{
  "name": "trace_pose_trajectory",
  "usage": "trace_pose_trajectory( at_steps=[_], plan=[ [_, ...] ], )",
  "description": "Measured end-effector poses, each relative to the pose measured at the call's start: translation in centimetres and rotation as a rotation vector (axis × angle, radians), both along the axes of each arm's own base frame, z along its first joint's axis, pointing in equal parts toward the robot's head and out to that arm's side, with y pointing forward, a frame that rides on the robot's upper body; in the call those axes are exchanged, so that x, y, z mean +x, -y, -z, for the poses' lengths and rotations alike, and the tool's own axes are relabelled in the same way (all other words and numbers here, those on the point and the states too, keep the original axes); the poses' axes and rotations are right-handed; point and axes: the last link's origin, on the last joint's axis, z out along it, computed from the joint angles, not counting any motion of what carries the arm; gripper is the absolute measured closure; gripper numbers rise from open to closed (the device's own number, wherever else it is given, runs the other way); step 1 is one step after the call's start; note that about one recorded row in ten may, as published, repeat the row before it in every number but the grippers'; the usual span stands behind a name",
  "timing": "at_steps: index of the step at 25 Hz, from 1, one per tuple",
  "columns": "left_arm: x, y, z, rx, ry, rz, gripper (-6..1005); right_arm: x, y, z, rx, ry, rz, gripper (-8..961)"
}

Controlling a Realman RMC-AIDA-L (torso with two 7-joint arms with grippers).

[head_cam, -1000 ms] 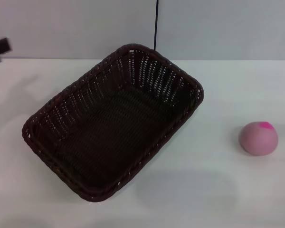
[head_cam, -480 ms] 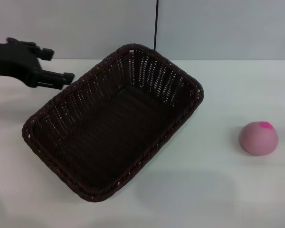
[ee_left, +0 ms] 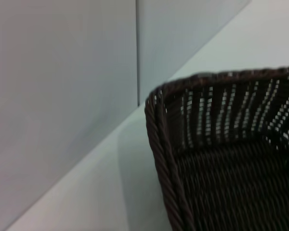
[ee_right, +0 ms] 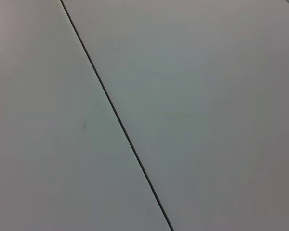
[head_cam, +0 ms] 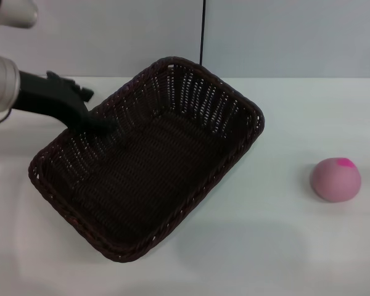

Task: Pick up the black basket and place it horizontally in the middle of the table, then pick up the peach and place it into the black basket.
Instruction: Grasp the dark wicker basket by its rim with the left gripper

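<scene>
The black basket (head_cam: 149,161) lies diagonally on the white table (head_cam: 283,246), left of the middle, and is empty. Its rim corner also shows in the left wrist view (ee_left: 160,120). My left gripper (head_cam: 102,108) reaches in from the left and is open at the basket's far left rim, with one finger (head_cam: 81,94) outside the rim and the other over the wall. The peach (head_cam: 336,179), dusty pink with a magenta blotch, sits on the table at the right, well apart from the basket. My right gripper is out of view.
A grey panelled wall (head_cam: 265,37) with a dark vertical seam (head_cam: 203,31) stands behind the table's far edge. The right wrist view shows only grey panels with a seam (ee_right: 115,115).
My left arm has come in from the left edge and moved right and down to the basket's far left rim. The basket and the peach have not moved.
</scene>
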Motion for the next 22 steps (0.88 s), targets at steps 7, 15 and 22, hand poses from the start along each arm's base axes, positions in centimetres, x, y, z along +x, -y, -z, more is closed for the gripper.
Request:
trace_pose_trajectory(
  at_steps=[7,15,22],
  plan=[
    [-1.3,-0.2,1.6,-0.024,-0.035,-0.028,310,0.2,-0.5,0.3,-0.025,-0.008,0.018,282],
    [-1.8,-0.9,2.4,-0.044,-0.090,-0.043,329,0.4,-0.6,0.5,-0.037,-0.014,0.032,283],
    [-1.0,-0.9,2.2,-0.050,-0.092,-0.020,346,0.6,-0.7,0.4,-0.040,-0.014,0.044,284]
  ],
)
